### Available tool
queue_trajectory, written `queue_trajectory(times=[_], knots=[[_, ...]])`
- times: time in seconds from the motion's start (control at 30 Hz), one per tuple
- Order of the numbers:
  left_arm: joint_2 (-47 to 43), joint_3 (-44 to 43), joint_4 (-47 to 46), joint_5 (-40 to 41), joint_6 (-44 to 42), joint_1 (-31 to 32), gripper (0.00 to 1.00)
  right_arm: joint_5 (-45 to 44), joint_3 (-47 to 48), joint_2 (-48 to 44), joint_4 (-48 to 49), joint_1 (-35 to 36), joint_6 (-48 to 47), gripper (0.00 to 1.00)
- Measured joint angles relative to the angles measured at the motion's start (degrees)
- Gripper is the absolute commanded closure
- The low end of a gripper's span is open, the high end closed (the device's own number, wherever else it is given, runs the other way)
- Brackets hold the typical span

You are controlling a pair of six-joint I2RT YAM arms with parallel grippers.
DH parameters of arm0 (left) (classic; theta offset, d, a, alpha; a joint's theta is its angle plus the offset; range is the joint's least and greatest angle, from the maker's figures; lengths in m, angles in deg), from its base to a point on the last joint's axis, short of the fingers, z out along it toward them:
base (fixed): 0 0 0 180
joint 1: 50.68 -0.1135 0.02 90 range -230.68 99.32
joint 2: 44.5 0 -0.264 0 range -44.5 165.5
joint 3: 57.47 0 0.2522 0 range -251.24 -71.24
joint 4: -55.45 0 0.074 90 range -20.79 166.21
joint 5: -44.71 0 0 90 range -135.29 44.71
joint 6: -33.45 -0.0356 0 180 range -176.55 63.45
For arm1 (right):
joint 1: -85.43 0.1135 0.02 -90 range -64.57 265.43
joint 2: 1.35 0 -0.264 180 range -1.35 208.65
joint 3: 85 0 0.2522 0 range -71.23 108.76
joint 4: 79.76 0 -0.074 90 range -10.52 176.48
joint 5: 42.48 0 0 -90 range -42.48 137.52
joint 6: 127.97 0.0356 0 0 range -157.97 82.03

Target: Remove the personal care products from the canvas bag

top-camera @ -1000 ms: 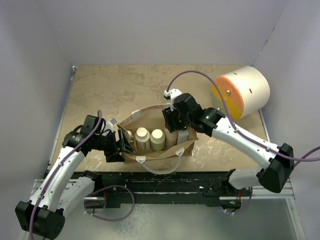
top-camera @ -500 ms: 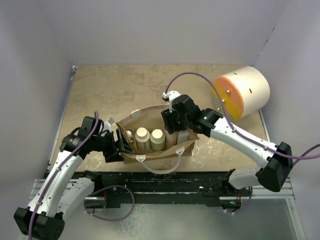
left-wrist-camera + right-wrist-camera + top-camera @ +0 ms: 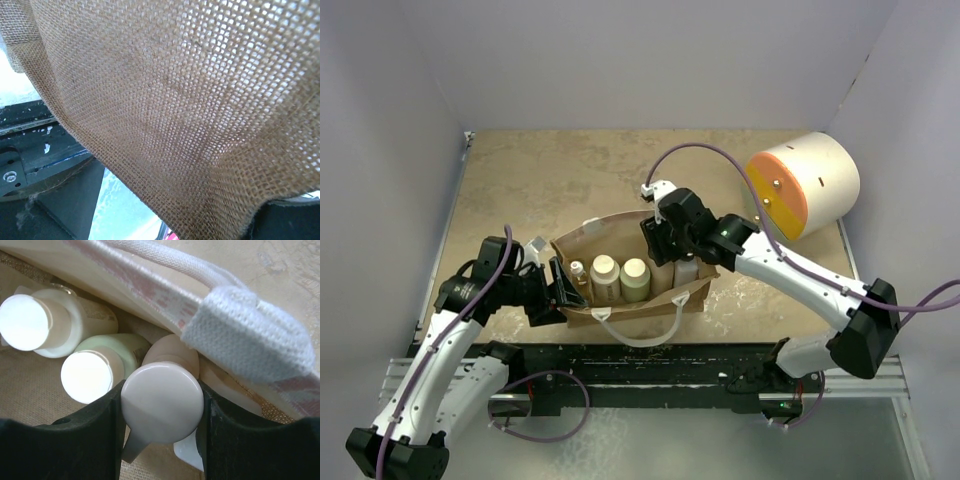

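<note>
Canvas bag [image 3: 630, 307] tan, coarse-woven; rope handles [image 3: 165, 257] white; bottle [image 3: 127, 347] seemingly pale green.

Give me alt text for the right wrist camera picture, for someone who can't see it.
The end effector clamps a pump bottle by its round head inside the bag. Two white-capped bottles stand to its left; the bag's white rope handle crosses above.

No lettering, brand name or number is legible in any view. Faint marks on the side of the cream wide-capped bottle [image 3: 75, 315] are too blurred to read. The canvas bag [image 3: 640, 303] and the orange-faced cylinder [image 3: 815, 180] show no readable print.
</note>
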Motion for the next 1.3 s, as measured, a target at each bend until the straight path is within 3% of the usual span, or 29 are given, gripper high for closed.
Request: queue_trajectory(times=[0.07, 1.3], knots=[[-0.22, 0.15, -0.09, -0.02, 0.02, 0.00, 0.22, -0.68, 1.09, 0.90, -0.44, 0.00, -0.07, 1.00], [2.56, -0.11, -1.77, 0.48, 1.49, 0.00, 0.21, -1.31, 27.98, 2.84, -21.68, -0.04, 7.67, 1.00]])
